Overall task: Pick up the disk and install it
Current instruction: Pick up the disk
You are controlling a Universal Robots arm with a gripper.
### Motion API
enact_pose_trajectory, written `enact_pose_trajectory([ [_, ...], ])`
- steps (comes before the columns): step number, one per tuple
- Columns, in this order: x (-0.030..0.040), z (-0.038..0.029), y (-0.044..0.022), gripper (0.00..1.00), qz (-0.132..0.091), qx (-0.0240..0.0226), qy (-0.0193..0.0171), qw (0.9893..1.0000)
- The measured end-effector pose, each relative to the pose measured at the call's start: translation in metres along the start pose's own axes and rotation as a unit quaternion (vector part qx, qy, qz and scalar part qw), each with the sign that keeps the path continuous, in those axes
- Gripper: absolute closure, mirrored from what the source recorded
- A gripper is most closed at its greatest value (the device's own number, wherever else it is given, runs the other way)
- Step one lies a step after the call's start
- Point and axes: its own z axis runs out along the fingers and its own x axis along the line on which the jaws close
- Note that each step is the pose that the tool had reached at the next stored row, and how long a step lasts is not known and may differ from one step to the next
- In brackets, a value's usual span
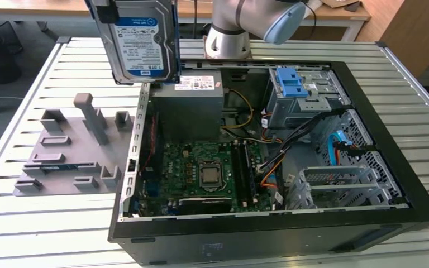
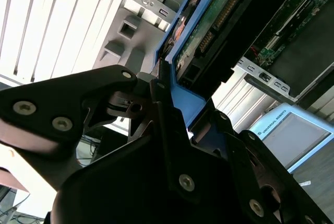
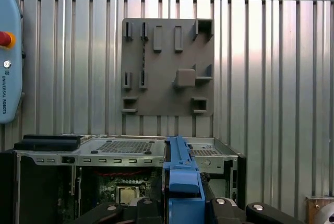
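The disk [image 1: 143,42], a silver hard drive with a white-and-blue label and blue side rails, hangs upright in the air above the far left corner of the open computer case [image 1: 393,184]. In both wrist views my gripper [image 2: 190,114] [image 3: 180,205] is shut on the disk's blue rail [image 3: 182,179], one black finger [image 2: 159,91] on each side. The disk's green circuit board [image 2: 219,10] faces the second wrist camera. Below the disk lie the case's motherboard [image 1: 199,167] and grey power supply box [image 1: 188,109].
A drive cage with a blue ridged latch [image 1: 292,84] sits at the case's far right, and a metal bay [image 1: 341,184] at its near right. A grey fixture plate [image 1: 65,151] with upright slots lies on the slatted metal table [image 1: 43,223]. The arm's base [image 1: 229,36] stands behind the case.
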Motion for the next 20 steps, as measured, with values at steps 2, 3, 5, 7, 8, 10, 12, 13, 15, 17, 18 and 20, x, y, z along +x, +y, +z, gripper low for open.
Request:
enact_pose_trajectory([
  [2,0.0000,0.0000,-0.0002,0.64,0.000,0.0000,0.0000,1.0000],
  [3,0.0000,0.0000,-0.0002,0.64,0.000,0.0000,0.0000,1.0000],
  [5,0.0002,0.0000,-0.0006,0.64,0.000,0.0000,0.0000,1.0000],
  [7,0.0007,0.0000,-0.0016,0.64,0.000,0.0000,0.0000,1.0000],
  [8,0.0011,0.0000,-0.0022,0.64,0.000,0.0000,0.0000,1.0000],
  [10,0.0021,0.0000,-0.0039,0.64,0.000,0.0000,0.0000,1.0000],
  [12,0.0032,0.0000,-0.0058,0.64,0.000,0.0000,0.0000,1.0000],
  [13,0.0038,0.0000,-0.0069,0.64,0.000,0.0000,0.0000,1.0000],
  [15,0.0048,0.0000,-0.0091,0.64,0.000,0.0000,0.0000,1.0000],
  [17,0.0058,0.0000,-0.0117,0.64,0.000,0.0000,0.0000,1.0000],
  [18,0.0062,0.0000,-0.0129,0.64,0.000,0.0000,0.0000,1.0000],
  [20,0.0071,0.0000,-0.0154,0.64,0.000,0.0000,0.0000,1.0000],
])
